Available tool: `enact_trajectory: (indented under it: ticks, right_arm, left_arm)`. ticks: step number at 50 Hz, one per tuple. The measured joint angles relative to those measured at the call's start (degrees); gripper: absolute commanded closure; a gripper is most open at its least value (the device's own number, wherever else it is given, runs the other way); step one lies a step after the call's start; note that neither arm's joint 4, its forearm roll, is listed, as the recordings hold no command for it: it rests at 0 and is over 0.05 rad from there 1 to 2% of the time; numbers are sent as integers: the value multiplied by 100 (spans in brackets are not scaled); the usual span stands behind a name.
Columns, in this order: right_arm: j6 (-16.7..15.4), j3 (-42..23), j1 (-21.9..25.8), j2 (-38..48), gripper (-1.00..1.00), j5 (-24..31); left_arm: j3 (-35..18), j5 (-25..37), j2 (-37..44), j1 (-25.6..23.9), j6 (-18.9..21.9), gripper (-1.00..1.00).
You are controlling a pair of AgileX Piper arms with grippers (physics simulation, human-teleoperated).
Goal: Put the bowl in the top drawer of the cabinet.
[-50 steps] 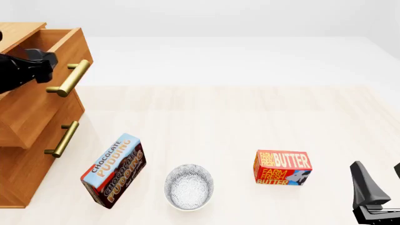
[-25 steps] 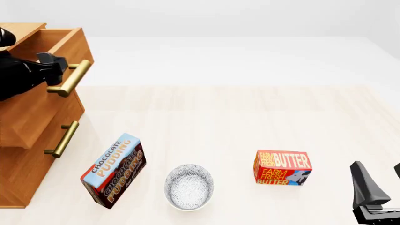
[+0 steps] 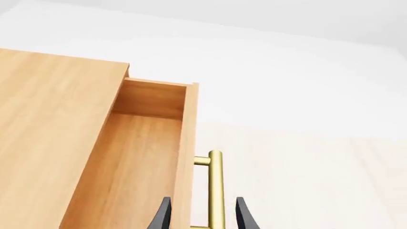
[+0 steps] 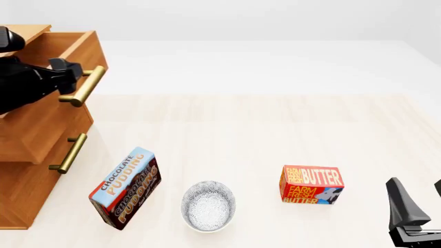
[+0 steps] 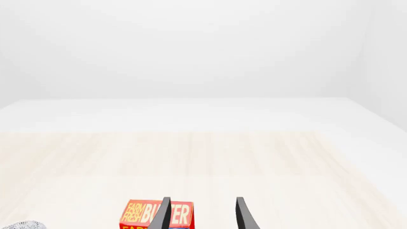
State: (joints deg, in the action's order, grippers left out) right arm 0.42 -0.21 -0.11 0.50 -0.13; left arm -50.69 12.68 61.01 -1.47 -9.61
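While the top drawer (image 4: 48,98) of the cabinet (image 4: 28,175) stands partly pulled out at the upper left of the front view, its brass handle (image 4: 86,85) is straddled by the left gripper (image 4: 69,77). In the left wrist view the two dark fingers (image 3: 160,217) are seen on either side of the bar (image 3: 215,191), with narrow gaps visible, so whether the bar is actually clamped cannot be told. The drawer's wooden interior (image 3: 133,162) is shown bare. The bowl (image 4: 208,205) is seen upright on the table (image 4: 276,129) at the lower centre of the front view, well apart from the cabinet, between a chocolate pudding box (image 4: 125,188) and a butter box (image 4: 311,185). The right gripper (image 4: 413,206) is held at the lower right corner of the frame, its fingers (image 5: 241,214) spread apart with nothing between them, and the butter box (image 5: 156,215) is visible beyond them.
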Motion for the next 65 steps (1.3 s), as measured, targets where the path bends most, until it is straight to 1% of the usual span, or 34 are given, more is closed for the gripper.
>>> enact_trajectory:
  ticks: [9, 44, 65]
  right_arm:
    - [0, 0, 0, 0, -100, 0]
    - [0, 0, 0, 0, -100, 0]
    - [0, 0, 0, 0, -100, 0]
  left_arm:
    - [5, -8, -3, -100, -28, -100]
    - [-77, 143, 35, -406, -362, -100]
    - [-120, 191, 60, -748, -314, -100]
